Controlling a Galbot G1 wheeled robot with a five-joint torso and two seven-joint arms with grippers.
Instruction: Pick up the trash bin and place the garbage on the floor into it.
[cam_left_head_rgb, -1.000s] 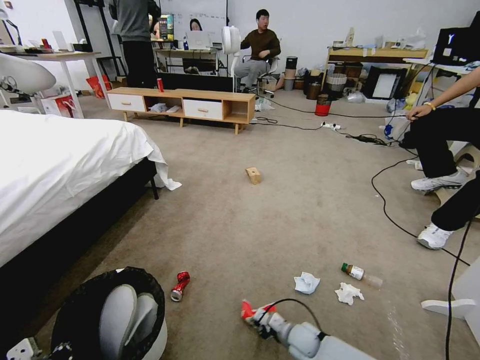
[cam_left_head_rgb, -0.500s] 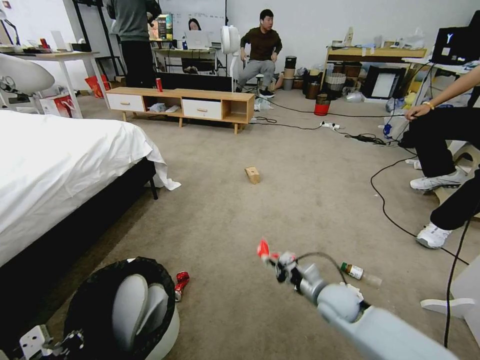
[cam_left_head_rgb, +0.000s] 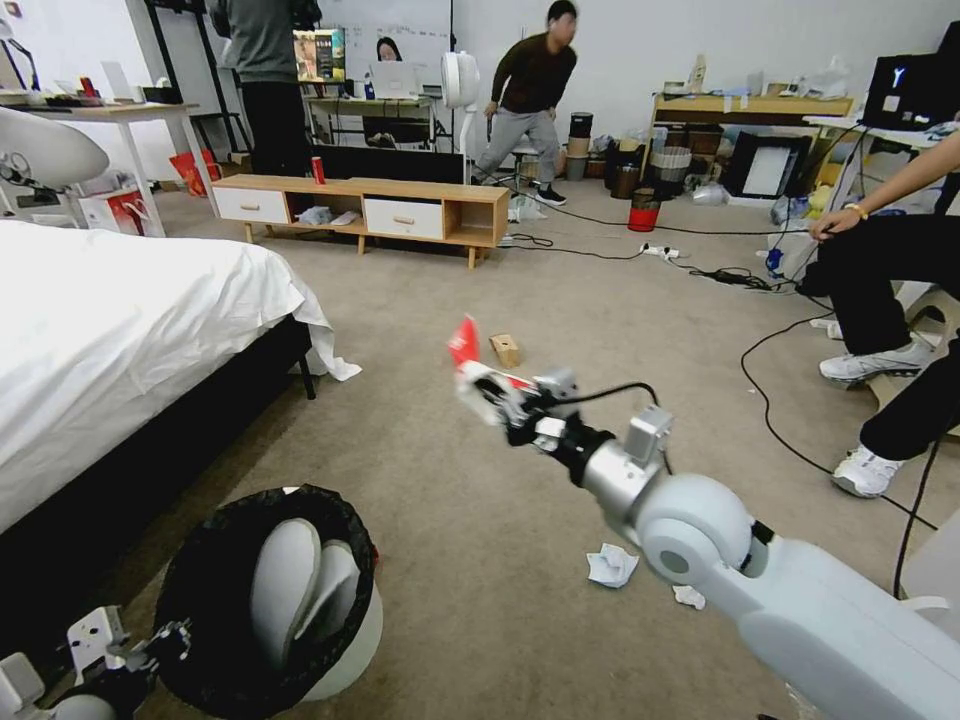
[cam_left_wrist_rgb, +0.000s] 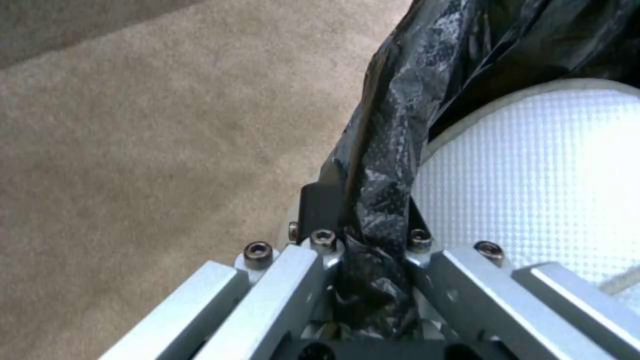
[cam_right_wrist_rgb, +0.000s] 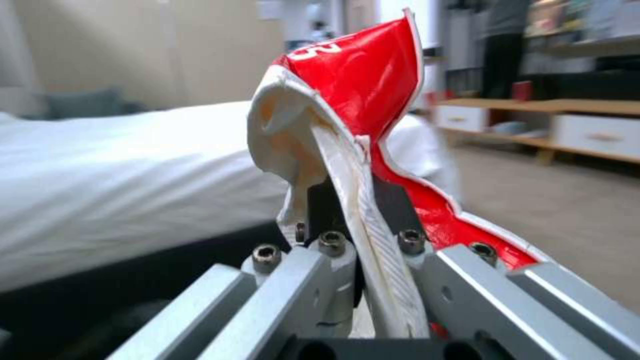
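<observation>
Overhead, my right gripper (cam_left_head_rgb: 478, 385) reaches forward above the floor (cam_left_head_rgb: 560, 300), pinching the crumpled paper cup (cam_right_wrist_rgb: 353, 110), while my left gripper (cam_left_wrist_rgb: 363, 235) clamps the trash bin (cam_left_head_rgb: 345, 640) rim.

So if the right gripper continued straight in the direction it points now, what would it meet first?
Probably the bed. The right gripper, shut on the crumpled paper cup, points up-left in the head view, and its wrist view looks over the white bedding. Nothing nearer shows in that line, though depth is unclear.
</observation>
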